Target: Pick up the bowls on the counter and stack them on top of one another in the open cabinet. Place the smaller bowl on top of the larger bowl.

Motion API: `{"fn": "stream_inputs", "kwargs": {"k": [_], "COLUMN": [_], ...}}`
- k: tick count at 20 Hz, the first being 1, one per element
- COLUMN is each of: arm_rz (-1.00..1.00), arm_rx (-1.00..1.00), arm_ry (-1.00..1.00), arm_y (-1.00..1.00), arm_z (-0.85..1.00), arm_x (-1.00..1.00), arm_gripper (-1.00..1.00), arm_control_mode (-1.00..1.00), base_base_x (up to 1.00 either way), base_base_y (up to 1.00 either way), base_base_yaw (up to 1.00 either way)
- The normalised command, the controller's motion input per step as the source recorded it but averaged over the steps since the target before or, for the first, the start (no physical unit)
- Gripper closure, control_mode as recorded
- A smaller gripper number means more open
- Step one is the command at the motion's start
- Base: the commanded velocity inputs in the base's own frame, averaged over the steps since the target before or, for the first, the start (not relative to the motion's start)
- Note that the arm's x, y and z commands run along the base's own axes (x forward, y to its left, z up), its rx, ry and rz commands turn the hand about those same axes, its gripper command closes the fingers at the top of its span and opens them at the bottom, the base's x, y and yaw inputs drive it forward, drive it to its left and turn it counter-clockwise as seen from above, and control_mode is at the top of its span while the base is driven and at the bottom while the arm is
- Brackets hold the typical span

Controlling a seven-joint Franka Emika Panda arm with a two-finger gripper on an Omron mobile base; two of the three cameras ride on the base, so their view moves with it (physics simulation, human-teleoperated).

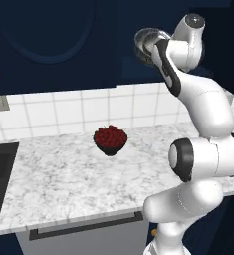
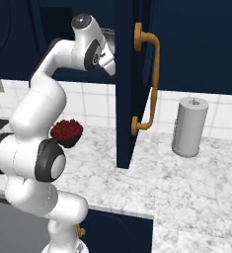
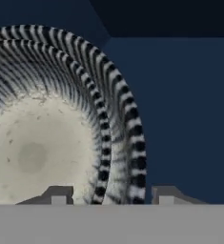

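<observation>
Inside the open cabinet (image 3: 180, 119), fingers (image 3: 59, 195) straddle a bowl's rim; no writing.

Veined marble counter (image 1: 63, 179), glossy arm (image 1: 208, 109)

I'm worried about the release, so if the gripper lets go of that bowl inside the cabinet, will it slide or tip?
The bowl isn't nested within another bowl, so it could tip rather than settle. It looks rigid, glazed and round, so some slipping is possible. The gripper appears to straddle the rim.
</observation>
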Motion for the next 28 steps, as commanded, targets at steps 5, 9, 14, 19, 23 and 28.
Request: {"fn": "stream_inputs", "kwargs": {"k": [5, 9, 14, 19, 23, 28], "arm_rz": [0.00, -0.02, -0.02, -0.01, 0.00, 0.21], "arm_rx": [0.00, 0.00, 0.00, -0.11, -0.17, -0.59], "arm_ry": [-0.34, -0.54, -0.38, 0.12, 0.08, -0.02], "arm_y": [-0.01, 0.00, 0.00, 0.31, 0.86, 0.69], "arm_z": [-0.05, 0.06, -0.28, -1.00, -1.00, -0.43], "arm_x": [-0.79, -1.00, -1.00, -1.00, -1.00, -0.64], "arm_gripper": [-1.00, -1.00, -1.00, -1.00, -1.00, -1.00], "arm_control_mode": [-1.00, -1.00, -1.00, -1.00, -1.00, -1.00], "base_base_x": [0.00, 0.00, 0.00, 0.00, 0.00, 0.00], "base_base_y": [0.00, 0.00, 0.00, 0.00, 0.00, 0.00], "base_base_yaw": [0.00, 0.00, 0.00, 0.00, 0.00, 0.00]}}
